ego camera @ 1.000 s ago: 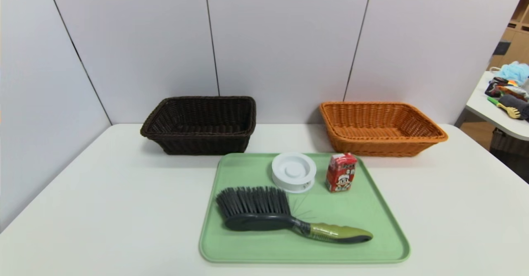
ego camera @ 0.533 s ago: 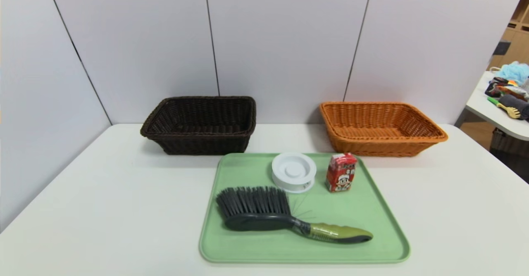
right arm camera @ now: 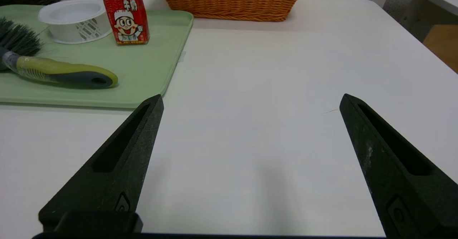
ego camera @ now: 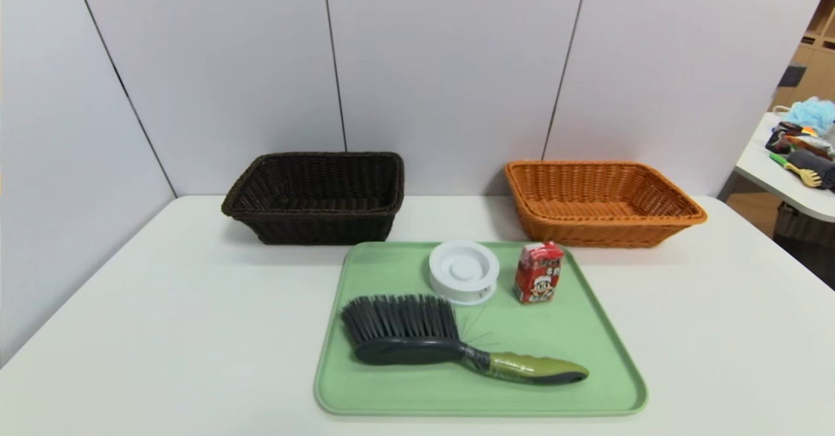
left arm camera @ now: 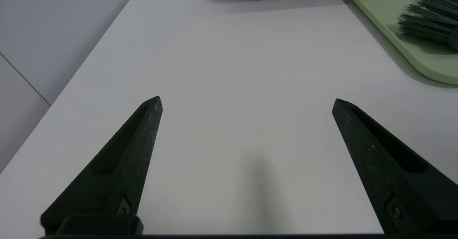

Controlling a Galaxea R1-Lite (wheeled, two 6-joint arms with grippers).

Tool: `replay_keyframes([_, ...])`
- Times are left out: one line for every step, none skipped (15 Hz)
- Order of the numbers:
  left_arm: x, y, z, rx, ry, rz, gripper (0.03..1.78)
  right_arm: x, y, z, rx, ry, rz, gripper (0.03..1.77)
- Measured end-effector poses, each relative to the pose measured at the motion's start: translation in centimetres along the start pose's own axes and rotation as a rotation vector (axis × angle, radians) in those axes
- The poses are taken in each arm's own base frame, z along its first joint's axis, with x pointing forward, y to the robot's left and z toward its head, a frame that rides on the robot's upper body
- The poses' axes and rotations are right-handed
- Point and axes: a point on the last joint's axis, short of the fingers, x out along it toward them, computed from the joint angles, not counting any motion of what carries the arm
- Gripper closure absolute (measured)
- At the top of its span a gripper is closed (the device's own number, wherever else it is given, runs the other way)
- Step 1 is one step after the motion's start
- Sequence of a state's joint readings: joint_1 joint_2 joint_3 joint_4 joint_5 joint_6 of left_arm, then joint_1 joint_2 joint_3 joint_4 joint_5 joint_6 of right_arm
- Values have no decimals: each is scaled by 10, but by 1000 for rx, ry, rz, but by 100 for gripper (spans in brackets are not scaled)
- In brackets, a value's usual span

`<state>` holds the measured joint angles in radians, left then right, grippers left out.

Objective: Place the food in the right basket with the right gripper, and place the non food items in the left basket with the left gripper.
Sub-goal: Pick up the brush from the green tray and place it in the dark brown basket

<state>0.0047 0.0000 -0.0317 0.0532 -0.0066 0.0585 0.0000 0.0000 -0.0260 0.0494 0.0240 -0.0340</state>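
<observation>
"What is lying around you, and is anything standing in the way?"

"A flat pale-green rectangular tray [ego camera: 483, 397] is resting on the white table [ego camera: 196, 331]. On it, the olive-green and black hand brush with black bristles [ego camera: 417, 351] is lying across the near part, in front of the round white plastic spool-like disc [ego camera: 464, 271] and the small red drink carton with a cartoon child's face [ego camera: 539, 273]. The carton is standing at the far right of the tray, with the disc to its left. Beyond the tray, the dark brown rectangular wicker basket [ego camera: 319, 227] is sitting far left and the orange-tan rectangular wicker basket [ego camera: 600, 232] far right."

"Which way are the things pointing?"

"The brush is stretching left to right, its handle pointing right and slightly near, its bristles facing the far side. The carton is standing upright, its long axis vertical, its cartoon face looking toward the near side. The disc is lying flat."

"And your jaws?"

"As the left black gripper [left arm camera: 247, 97], I am hovering left of the tray, spreading wide and holding nothing. As the right black gripper [right arm camera: 253, 95], I am hovering over the table near the tray's right side, also spreading wide and gripping nothing."
</observation>
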Motion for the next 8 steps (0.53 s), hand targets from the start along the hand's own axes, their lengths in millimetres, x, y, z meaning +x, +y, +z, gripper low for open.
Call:
replay_keyframes([-1,0,2,2,-6,0,12,-2,0,4,1,-11,5,10])
replay_keyframes([-2,0,5,4,-15,-1,12,-4,0,10,3,-15,10,10])
replay_keyframes([-4,1,11,5,-23,-2,12,-7,0,16,4,-10,17,10])
replay_keyframes([-6,1,16,4,-21,-2,12,-9,0,21,5,7,26,10])
replay_keyframes([-8,1,23,2,-16,-1,12,-11,0,27,5,29,35,10])
replay_keyframes([-9,2,31,1,-10,0,12,-12,0,34,6,49,42,10])
replay_keyframes([-10,2,40,0,3,0,12,-11,0,42,7,61,49,10])
replay_keyframes([-10,3,48,0,23,-1,12,-9,-1,53,8,75,54,10])
